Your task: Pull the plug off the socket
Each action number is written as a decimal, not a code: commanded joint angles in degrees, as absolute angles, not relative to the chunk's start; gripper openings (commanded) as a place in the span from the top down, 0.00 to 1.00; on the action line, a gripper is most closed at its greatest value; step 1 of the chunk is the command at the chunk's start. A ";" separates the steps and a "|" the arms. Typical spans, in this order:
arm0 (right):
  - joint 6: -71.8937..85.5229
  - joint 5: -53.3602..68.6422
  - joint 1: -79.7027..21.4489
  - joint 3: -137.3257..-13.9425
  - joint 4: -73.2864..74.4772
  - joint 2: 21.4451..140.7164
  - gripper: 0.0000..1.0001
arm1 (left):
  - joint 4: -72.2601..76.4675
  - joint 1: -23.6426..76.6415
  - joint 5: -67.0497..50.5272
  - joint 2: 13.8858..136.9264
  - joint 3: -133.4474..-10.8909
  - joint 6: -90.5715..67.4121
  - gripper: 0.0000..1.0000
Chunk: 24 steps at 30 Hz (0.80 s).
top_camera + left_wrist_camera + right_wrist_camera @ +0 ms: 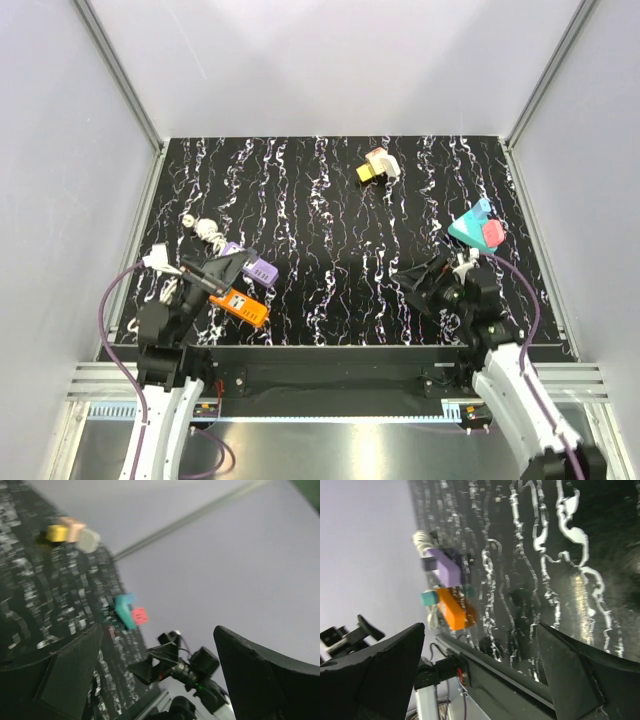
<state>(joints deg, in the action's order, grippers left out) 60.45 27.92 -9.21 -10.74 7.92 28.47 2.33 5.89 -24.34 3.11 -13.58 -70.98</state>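
- The left gripper (226, 278) hung at the near-left of the table (340, 250). Its wrist view showed both fingers (70, 675) spread wide, with nothing between them and nothing touched.
- The right gripper (422, 283) sat at the near-right with its fingers (580, 680) just as wide and empty, facing across toward the left side.
- Just beside the left gripper lay the orange block (454, 611). I took it for the socket and the small teal piece (427, 598) at its end for the plug, though that view was too blurred to be sure.
- To do this step well, I judged that one gripper should pin the orange block flat while the other closed on the teal piece. The pull should then run straight along the block's length (a sideways tug would likely just drag both across the table).
- The purple block (445, 567) lay just beyond the orange one, close enough to get bumped.
- A white coil (205, 230) sat behind that.
- A teal and red pair (478, 228) lay further back on the right.
- A yellow, pink and white cluster (378, 165) sat farthest away.
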 commanded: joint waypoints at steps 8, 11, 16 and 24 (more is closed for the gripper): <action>59.65 37.25 -9.05 -14.43 -22.87 51.66 0.00 | -26.09 5.45 -29.36 18.09 -31.63 -46.09 0.01; 64.69 39.98 -9.49 -12.29 -45.94 60.62 0.00 | -29.88 5.45 -28.13 19.60 -34.62 -44.91 0.01; 53.19 41.32 -17.82 -24.14 -39.74 73.29 0.00 | -32.60 5.45 -27.86 20.47 -36.73 -45.00 0.01; 33.35 30.35 -39.09 -36.82 -33.84 84.98 0.00 | -50.87 5.45 -11.71 30.58 -46.49 -43.85 0.01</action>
<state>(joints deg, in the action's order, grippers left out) 45.15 36.03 -33.54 -33.58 -32.45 82.67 -42.52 5.61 -19.55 27.79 -42.19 -45.30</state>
